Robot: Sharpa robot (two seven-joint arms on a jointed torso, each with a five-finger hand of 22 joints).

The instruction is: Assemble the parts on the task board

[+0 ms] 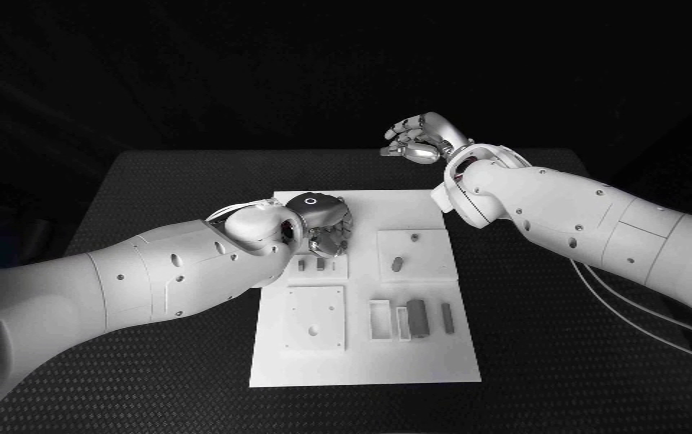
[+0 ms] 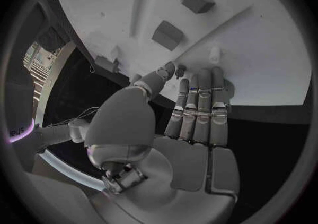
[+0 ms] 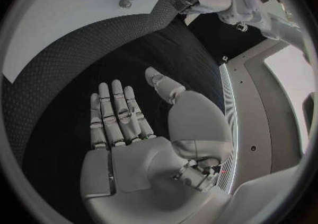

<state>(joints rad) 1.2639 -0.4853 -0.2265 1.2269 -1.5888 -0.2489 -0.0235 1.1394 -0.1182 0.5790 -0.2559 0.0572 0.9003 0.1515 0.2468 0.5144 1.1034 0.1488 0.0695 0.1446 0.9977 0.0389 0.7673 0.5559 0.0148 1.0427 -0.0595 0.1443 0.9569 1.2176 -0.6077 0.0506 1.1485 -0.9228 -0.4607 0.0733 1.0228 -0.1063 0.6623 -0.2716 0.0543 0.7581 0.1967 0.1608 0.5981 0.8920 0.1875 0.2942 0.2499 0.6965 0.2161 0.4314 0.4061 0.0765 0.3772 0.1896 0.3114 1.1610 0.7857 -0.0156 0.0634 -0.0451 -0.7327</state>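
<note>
Nearest the head camera: left hand [image 1: 320, 224] hovering low over the board's [image 1: 368, 369] far-left part, fingers [image 2: 199, 110] straight and pressed together, thumb off to the side, holding nothing. Board lying mid-table [image 1: 159, 194], white, flat. Grey parts [image 1: 418, 318] standing in slots at roughly 5 o'clock on the board, a small peg [image 1: 397, 266] near its centre. Right hand [image 1: 420, 138] up at 1 o'clock past the board's far corner, above the table, fingers [image 3: 118, 110] straight, close together, empty.
</note>
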